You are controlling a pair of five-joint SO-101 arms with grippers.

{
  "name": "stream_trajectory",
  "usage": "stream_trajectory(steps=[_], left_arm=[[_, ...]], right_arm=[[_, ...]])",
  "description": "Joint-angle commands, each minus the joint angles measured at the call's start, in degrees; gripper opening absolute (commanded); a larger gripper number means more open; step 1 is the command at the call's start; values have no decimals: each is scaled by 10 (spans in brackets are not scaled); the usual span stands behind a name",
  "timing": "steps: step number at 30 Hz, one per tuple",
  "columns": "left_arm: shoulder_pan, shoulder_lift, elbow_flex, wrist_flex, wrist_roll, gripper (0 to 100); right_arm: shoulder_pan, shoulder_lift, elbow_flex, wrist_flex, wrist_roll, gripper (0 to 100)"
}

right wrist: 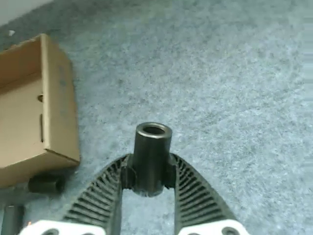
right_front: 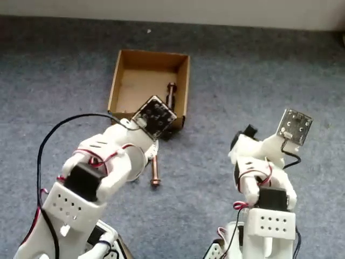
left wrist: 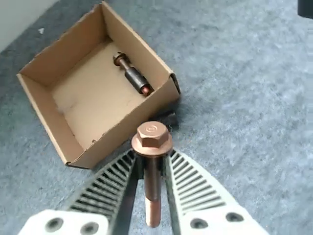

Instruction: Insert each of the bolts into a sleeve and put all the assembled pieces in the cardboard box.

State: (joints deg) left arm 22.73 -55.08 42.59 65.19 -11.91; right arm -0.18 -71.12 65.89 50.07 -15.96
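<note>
The left gripper [left wrist: 151,157] pinches a copper bolt [left wrist: 151,139] just under its hexagonal head. The shank runs back between the jaws toward the wrist, a hold that seems meant to keep the bolt straight and steady. The right gripper [right wrist: 149,164] is clamped round a dark sleeve [right wrist: 152,147] with its open bore facing away from the wrist, apparently offered as the socket. The arms stand well apart on the grey carpet [right wrist: 220,73], so insertion is not yet begun. The cardboard box [left wrist: 122,134] sits toward the carpet's far edge, with one assembled piece [left wrist: 133,76] inside, close to a wall. A spare sleeve [right wrist: 46,183] lies just beside the box's near corner, and a loose bolt [right_front: 155,171] lies beside the left arm. No print is legible on the box, and the bolt head's stamped mark is too small to read.
</note>
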Motion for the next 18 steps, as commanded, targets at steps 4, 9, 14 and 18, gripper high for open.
stream_trajectory(steps=[4, 9, 14, 18], left_arm=[[-65, -148, 96, -76, 98, 5], [-72, -205, 155, -115, 144, 5], [-72, -275, 204, -156, 171, 5], [-72, -345, 225, -171, 189, 5]], right_arm=[[-106, -83, 24, 5, 42, 5], [-181, -85, 46, -22, 47, 5], [-247, -86, 78, -90, 55, 5], [-298, -87, 115, -154, 98, 5]])
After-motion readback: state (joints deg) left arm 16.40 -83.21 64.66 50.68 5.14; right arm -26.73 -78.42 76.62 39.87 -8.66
